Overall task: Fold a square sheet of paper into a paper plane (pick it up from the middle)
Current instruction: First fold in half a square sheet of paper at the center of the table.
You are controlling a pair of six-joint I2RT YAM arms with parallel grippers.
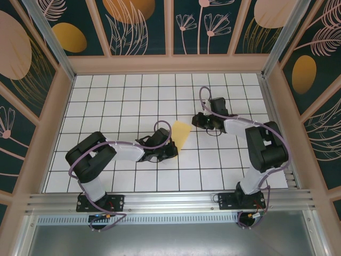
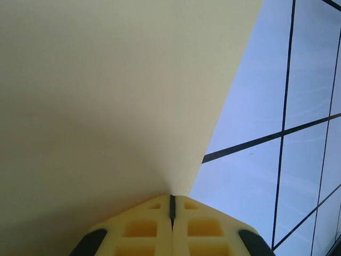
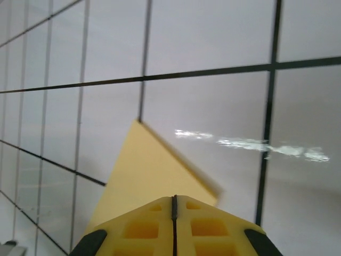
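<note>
The left end effector (image 1: 173, 151), fingers pressed together, clamps the near corner of a thin pale-yellow folded paper wedge (image 1: 181, 134) at the middle of the white gridded counter (image 1: 117, 101). Just beyond the wedge, the right end effector (image 1: 195, 120) is closed beside its far edge.

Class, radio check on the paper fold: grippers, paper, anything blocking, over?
Left gripper shut, pinching folded yellow paper. Right gripper shut beside its other edge, contact unclear. Paper partly raised off tiled table. Nothing in the way.
</note>
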